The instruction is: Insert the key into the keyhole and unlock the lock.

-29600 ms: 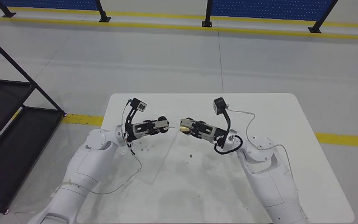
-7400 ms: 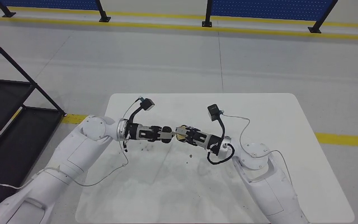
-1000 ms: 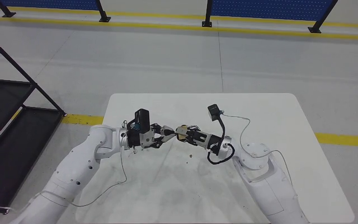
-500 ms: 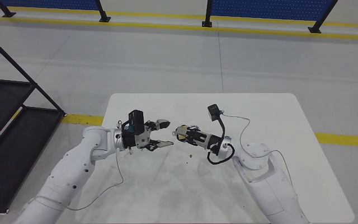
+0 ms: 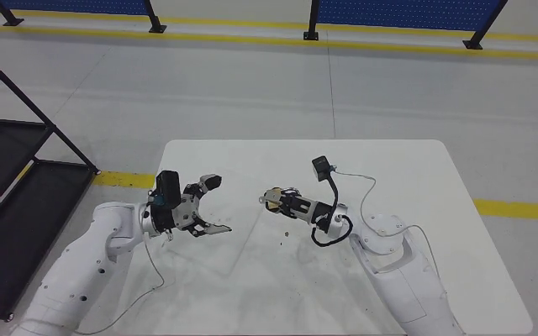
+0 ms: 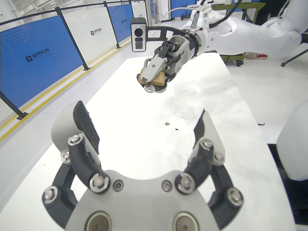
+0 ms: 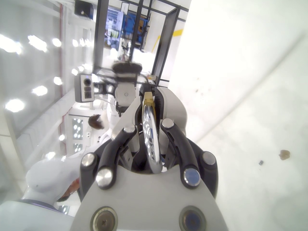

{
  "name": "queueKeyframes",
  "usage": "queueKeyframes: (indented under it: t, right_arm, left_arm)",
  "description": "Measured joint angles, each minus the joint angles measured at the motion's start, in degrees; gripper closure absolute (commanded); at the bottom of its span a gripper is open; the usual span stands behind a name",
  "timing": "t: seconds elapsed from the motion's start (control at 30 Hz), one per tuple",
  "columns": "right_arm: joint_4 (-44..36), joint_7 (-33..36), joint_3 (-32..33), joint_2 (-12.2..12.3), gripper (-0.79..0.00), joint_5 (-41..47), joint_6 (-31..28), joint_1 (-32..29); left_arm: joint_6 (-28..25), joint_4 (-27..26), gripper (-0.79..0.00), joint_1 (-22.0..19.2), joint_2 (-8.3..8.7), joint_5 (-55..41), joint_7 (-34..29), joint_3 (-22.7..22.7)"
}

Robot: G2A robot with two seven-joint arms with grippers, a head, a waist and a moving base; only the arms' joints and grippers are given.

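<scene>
A brass padlock [image 5: 272, 200] hangs above the middle of the white table [image 5: 403, 168], with my right gripper [image 5: 269, 200] shut on it. In the left wrist view the padlock [image 6: 157, 78] shows between the right gripper's fingers [image 6: 154, 66], and a silver key [image 6: 149, 88] sticks out of its lower face. The right wrist view has the right gripper [image 7: 148, 102] clamped on the lock's brass body [image 7: 147, 98] and silver shackle [image 7: 150, 131]. My left gripper [image 5: 216, 203] stands open and holds nothing, off to the left of the lock. Its pads [image 6: 83, 121] are spread wide around empty air.
Small crumbs [image 5: 285, 233] lie on the table below the lock. A black shelf rack [image 5: 34, 176] stands on the floor to the left of the table. Blue barrier panels [image 5: 395, 13] line the far side of the room.
My left gripper has let go of the key, opened wide and drawn back to the left. The key stays in the padlock. The right arm has kept still.
</scene>
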Motion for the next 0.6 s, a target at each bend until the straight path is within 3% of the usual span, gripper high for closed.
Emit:
queueKeyframes:
  t: [0.37,0.6]
  right_arm:
    - [-0.3,-1.8,0.2,0.2,0.0,-2.5,0.8,-0.6]
    - [-7.9,-6.5,-0.9,1.5,0.0,-23.7,18.0,-4.0]
  left_arm:
    - [0.0,0.0,-0.785,0.2,0.06,-0.2,0.1,0.0]
    - [0.0,0.0,-0.785,0.2,0.06,-0.2,0.1,0.0]
